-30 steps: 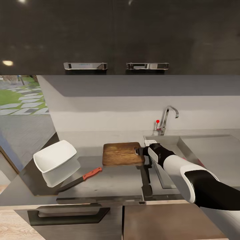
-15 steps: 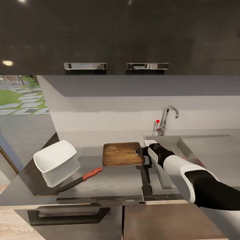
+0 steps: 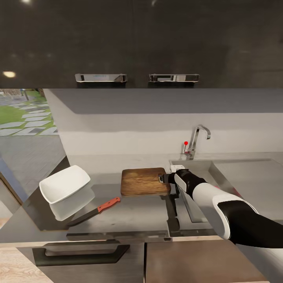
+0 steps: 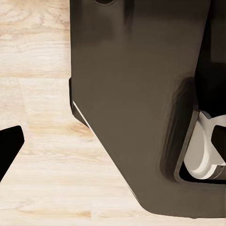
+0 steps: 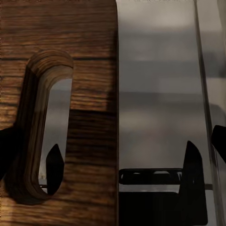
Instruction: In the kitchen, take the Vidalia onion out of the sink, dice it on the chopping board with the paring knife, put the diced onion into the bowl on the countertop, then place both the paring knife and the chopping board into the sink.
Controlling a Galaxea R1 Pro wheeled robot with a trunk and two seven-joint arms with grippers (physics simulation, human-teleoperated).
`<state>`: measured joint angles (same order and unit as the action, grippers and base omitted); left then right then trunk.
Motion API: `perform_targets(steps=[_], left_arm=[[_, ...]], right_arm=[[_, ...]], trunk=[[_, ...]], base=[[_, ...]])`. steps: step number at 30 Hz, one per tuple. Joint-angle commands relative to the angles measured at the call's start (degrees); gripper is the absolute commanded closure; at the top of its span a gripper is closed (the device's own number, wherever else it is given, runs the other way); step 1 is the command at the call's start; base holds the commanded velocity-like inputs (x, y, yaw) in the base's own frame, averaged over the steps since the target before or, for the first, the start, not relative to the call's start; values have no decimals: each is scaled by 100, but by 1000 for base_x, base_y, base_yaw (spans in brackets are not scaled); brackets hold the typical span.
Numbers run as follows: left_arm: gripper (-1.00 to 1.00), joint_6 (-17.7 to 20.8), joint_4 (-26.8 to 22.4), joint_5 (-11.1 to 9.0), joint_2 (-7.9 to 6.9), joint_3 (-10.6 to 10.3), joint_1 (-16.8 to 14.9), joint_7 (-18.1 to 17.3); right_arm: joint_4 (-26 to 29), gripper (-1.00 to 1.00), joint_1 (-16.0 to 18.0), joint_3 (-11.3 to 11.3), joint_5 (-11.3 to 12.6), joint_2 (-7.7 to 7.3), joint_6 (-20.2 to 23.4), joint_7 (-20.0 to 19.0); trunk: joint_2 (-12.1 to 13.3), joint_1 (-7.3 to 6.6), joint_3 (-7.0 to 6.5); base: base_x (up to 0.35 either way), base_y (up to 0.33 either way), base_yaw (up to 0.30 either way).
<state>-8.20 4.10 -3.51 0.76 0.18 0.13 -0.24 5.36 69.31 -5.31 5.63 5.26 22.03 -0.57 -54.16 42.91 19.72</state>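
The brown chopping board (image 3: 143,181) lies flat on the glossy grey countertop (image 3: 133,216), handle hole toward the sink. My right gripper (image 3: 164,179) hovers at that handle end, open; in the right wrist view the chopping board (image 5: 89,70) and its hole sit below the gripper (image 5: 113,148), whose fingertips (image 5: 219,140) are spread wide with nothing held. The paring knife (image 3: 97,210), with its red-orange handle, lies nearer the front edge, left of the board. A white bowl (image 3: 65,183) stands at the left. The onion is out of view. My left gripper (image 4: 113,143) hangs open over the wooden floor.
The steel sink (image 3: 239,173) with its faucet (image 3: 197,140) lies right of the board, partly behind my right arm. Dark wall cabinets (image 3: 137,43) hang overhead. My own dark base stands by the left gripper.
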Motion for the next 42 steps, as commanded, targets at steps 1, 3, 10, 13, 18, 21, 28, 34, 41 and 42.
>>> perform_targets(steps=[1, 3, 10, 13, 18, 21, 28, 34, 41, 42], left_arm=[[-100, -33, 12, -36, 1, -1, -4, -4], [-100, -33, 12, -36, 2, -1, -4, -5], [-100, -33, 12, -36, -1, 1, -4, -4], [-100, -33, 12, -36, 0, 3, -4, -7], [-100, -33, 12, -36, 1, 1, -4, -5], [-100, -33, 12, -36, -2, 2, -4, -5], [-100, -33, 12, -36, -4, 1, -5, -8], [-100, -33, 12, -36, 0, -1, -4, -6], [-100, -33, 12, -36, -4, 2, -4, -9], [-100, -33, 12, -36, -4, 2, -4, -10]], right_arm=[[8, -100, 1, -50, 56, -1, 29, -2], [13, -100, 2, -50, 57, 0, 27, 0], [16, -100, 3, -50, 67, 1, 13, -10], [15, -100, 2, -50, 68, 1, 7, -12], [15, -100, 2, -50, 72, 1, 3, -13], [16, -100, 3, -50, 76, 1, 3, -13], [15, -100, 2, -50, 78, 1, 3, -19], [17, -100, 3, -50, 78, 1, 3, -21], [15, -100, 1, -50, 87, 3, 3, -27], [16, -100, 1, -50, 89, 4, 3, -28]], trunk=[[-4, 1, 5], [-4, 1, 5], [-4, 1, -32], [-4, 1, -58], [-4, 1, -102], [-4, 1, -129], [-4, 1, -192], [-4, 1, -247], [-4, 1, -310], [-4, 1, -320]], base=[[0, 0, 0], [0, 0, 0], [0, 0, 0], [0, 0, 0], [0, 0, 0], [0, 0, 0], [0, 0, 0], [0, 0, 0], [0, 0, 0], [0, 0, 0]])
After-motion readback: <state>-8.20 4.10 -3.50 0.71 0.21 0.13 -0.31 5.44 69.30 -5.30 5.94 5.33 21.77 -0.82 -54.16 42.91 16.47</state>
